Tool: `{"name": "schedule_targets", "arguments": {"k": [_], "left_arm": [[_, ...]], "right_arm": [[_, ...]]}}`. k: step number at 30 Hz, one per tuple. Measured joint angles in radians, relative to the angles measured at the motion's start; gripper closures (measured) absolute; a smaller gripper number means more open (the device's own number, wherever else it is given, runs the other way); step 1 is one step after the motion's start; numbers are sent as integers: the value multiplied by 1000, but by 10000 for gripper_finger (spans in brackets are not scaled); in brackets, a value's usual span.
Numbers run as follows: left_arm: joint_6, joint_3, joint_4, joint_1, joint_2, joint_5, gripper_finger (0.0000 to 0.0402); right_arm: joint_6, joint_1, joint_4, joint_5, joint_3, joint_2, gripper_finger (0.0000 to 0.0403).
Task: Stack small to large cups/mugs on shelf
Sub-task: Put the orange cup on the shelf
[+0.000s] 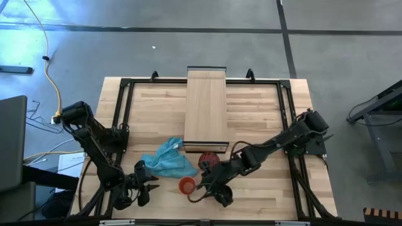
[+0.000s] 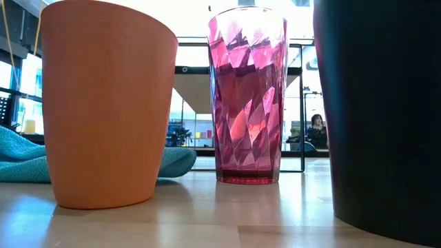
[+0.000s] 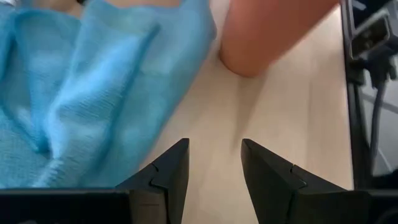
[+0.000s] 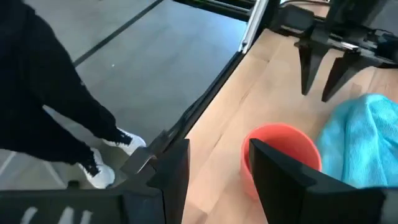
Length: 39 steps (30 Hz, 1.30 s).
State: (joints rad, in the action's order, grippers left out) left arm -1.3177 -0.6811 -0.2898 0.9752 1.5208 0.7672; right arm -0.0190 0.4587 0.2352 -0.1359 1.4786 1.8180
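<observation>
The small orange-red cup (image 1: 186,185) stands upright on its base near the table's near edge. The see-through pinkish-red cup (image 1: 206,161) stands upright just beyond it. The black cup (image 2: 382,110) stands to their right, filling the low view's right side. My right gripper (image 4: 217,168) is open and raised beside the orange-red cup (image 4: 283,146), which lies outside the gap between the fingers. My left gripper (image 3: 214,168) is open, low over the table, left of the orange-red cup (image 3: 267,31) and next to the cloth. The pale wooden shelf (image 1: 206,110) lies farther back at mid-table. My right gripper is held higher than the orange-red cup's rim (image 4: 273,132), slanting down from the table's right.
A crumpled light blue cloth (image 1: 168,160) lies between my left gripper and the cups. A black metal frame (image 1: 122,113) runs around the slatted tabletop. The table's near edge is close to both grippers. A person's legs and shoes (image 4: 93,165) show on the floor beyond it.
</observation>
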Motion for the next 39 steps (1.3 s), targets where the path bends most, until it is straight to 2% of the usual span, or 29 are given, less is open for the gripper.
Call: {"name": "schedule_targets", "arguments": {"k": [4, 7, 12, 17, 22, 26, 31, 39], "left_arm": [[0, 0, 2, 1, 0, 3, 268], [0, 0, 1, 2, 0, -37, 268], [1, 0, 1, 3, 0, -44, 268], [6, 0, -17, 10, 0, -45, 268], [2, 0, -63, 32, 0, -43, 268], [-3, 0, -80, 43, 0, -38, 268], [-7, 0, -81, 40, 0, -32, 268], [-19, 0, -81, 40, 0, -33, 268]], "right_arm": [[38, -15, -29, -4, 21, 17, 245], [51, -24, -34, 35, 23, 17, 245], [181, -53, -103, 58, 23, 17, 245], [195, -34, -227, 154, 23, 17, 245], [223, -12, -230, 238, 25, 26, 245], [238, 3, -167, 242, 72, 82, 245], [229, 17, -50, 237, 197, 188, 245], [264, 26, 230, 229, 401, 309, 245]]}}
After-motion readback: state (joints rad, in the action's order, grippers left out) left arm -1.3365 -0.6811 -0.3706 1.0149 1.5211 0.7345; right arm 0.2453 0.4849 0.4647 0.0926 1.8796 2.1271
